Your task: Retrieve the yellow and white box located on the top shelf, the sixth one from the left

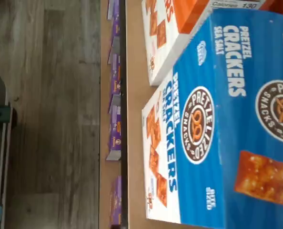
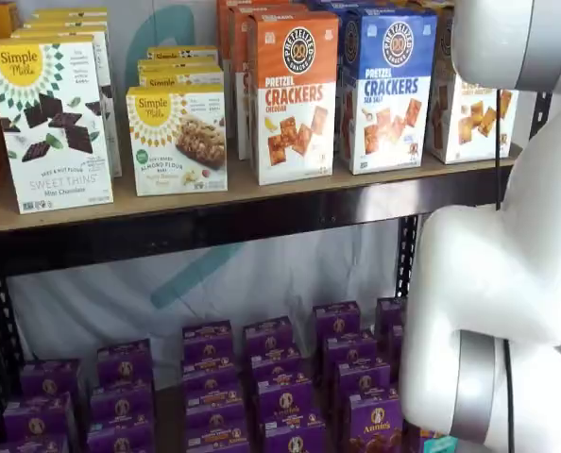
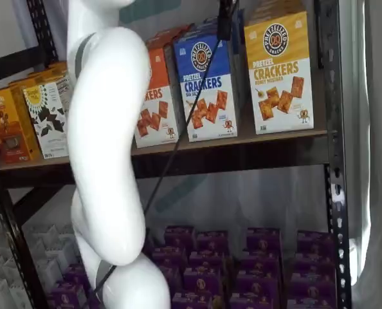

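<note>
Yellow and white box point(image 3: 279, 72) upright on top shelf point(image 3: 242, 143); front faces out.

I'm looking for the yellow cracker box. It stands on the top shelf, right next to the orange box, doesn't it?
Not quite. The yellow cracker box does stand on the top shelf, but its neighbour is the blue box. The orange box is one further along, on the blue box's other side. A shelf view shows all three in a row.
</note>
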Action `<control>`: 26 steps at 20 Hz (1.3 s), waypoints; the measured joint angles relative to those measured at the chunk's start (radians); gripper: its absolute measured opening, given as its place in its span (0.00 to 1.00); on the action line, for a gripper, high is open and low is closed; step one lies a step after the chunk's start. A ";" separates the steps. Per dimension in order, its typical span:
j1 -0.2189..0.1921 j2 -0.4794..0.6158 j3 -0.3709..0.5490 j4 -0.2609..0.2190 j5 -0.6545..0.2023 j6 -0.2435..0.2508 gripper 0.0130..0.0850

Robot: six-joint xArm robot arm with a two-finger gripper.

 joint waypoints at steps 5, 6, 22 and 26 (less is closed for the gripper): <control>-0.008 0.014 0.009 0.027 -0.038 -0.001 1.00; -0.009 0.015 0.014 0.032 -0.047 -0.003 1.00; -0.024 0.013 0.092 0.011 -0.219 -0.070 1.00; -0.028 0.020 0.098 -0.015 -0.239 -0.094 1.00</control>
